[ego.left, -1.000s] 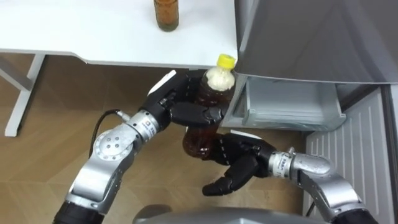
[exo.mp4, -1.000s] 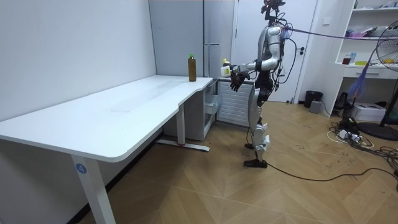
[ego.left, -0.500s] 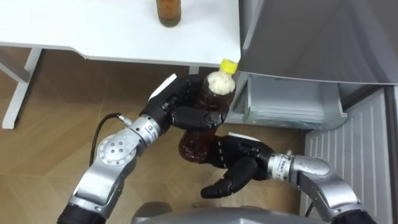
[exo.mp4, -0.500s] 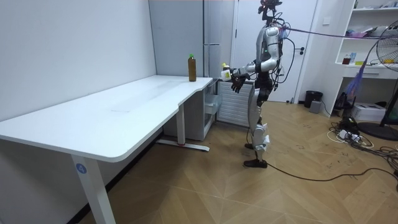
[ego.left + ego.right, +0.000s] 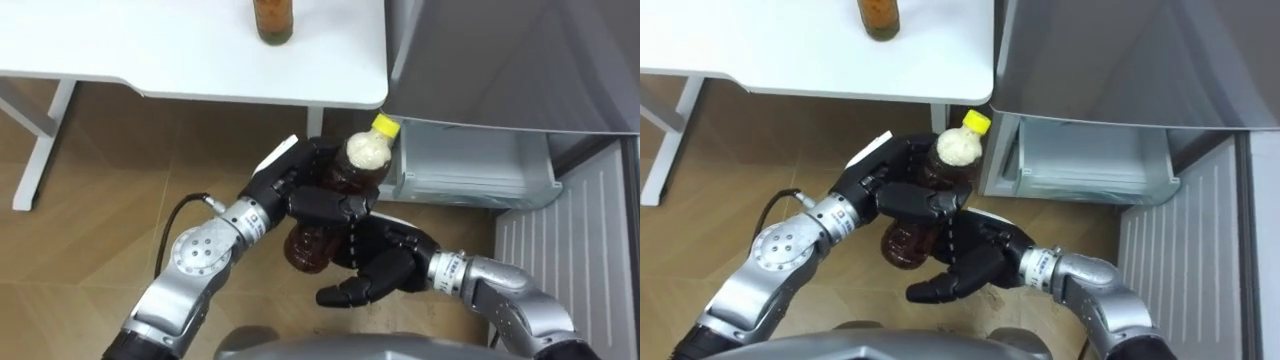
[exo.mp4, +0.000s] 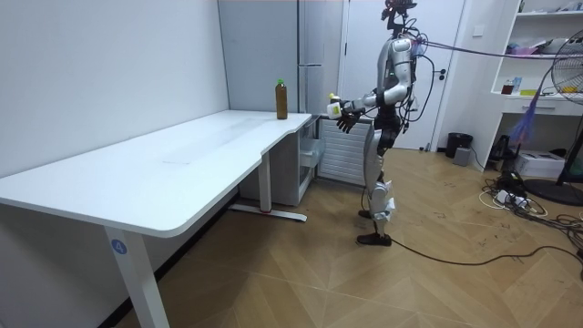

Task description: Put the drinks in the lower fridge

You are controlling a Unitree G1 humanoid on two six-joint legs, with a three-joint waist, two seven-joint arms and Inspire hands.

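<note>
My left hand point(image 5: 312, 192) is shut on a brown drink bottle point(image 5: 306, 246) with a yellow cap point(image 5: 386, 126), which it holds tilted with the cap towards the fridge. My right hand point(image 5: 388, 268) is open just below and to the right of the bottle's base, its fingers pointing left. The cap is level with the front left corner of the open lower fridge compartment point(image 5: 470, 168), a white drawer-like shelf. A second brown bottle point(image 5: 272, 18) stands on the white table point(image 5: 150, 60). In the room view I stand upright in front of the fridge point(image 6: 321, 55) with the held bottle point(image 6: 333, 102) at chest height.
The grey upper fridge front point(image 5: 520, 60) overhangs the open compartment. The lower fridge door point(image 5: 570, 260) stands open at the right. The table's corner point(image 5: 375, 98) lies close to the left of the compartment. Wooden floor point(image 5: 90, 230) lies below.
My left hand has carried the bottle to the right, from under the table edge up to the compartment's left corner, and it now tilts more towards the fridge.
</note>
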